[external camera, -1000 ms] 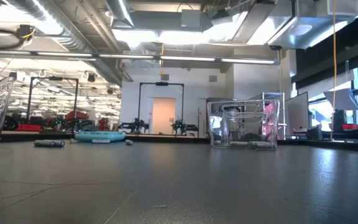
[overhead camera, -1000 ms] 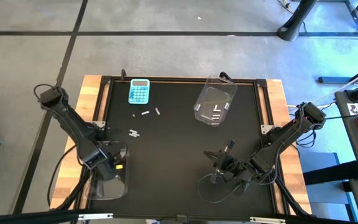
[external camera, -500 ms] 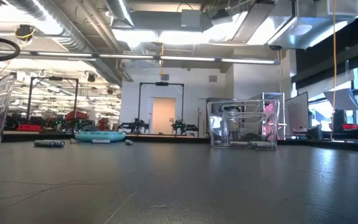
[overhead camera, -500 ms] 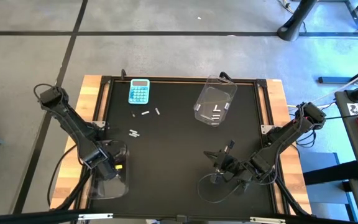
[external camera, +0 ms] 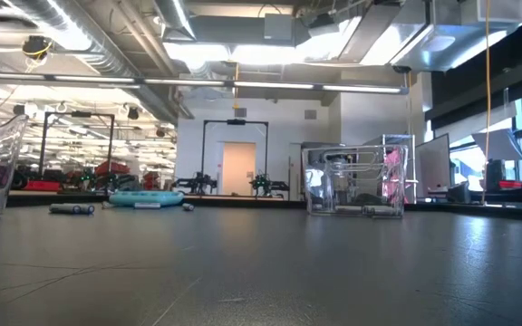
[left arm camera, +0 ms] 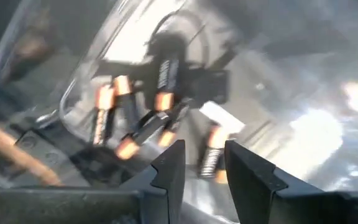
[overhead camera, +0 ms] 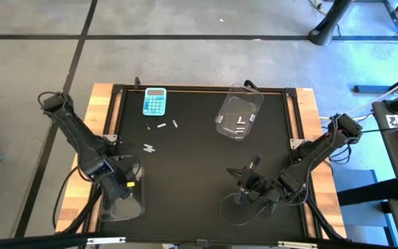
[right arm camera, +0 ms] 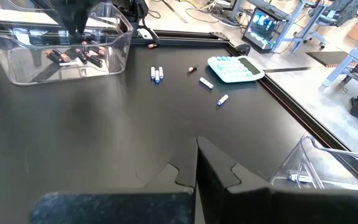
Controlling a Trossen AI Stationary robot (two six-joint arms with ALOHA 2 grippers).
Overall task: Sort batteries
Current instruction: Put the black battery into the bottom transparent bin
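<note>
The left gripper hangs over the near-left bin, fingers a little apart and empty. Dark batteries lie in that bin just below it. The right gripper is closed, empty; white batteries lie ahead of it.

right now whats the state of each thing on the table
left claw: open over the near-left bin
dark batteries: lying in that bin
right claw: shut, low over the mat
far bin: holds pale batteries
loose batteries: flat on the mat
calculator: flat, keys up
</note>
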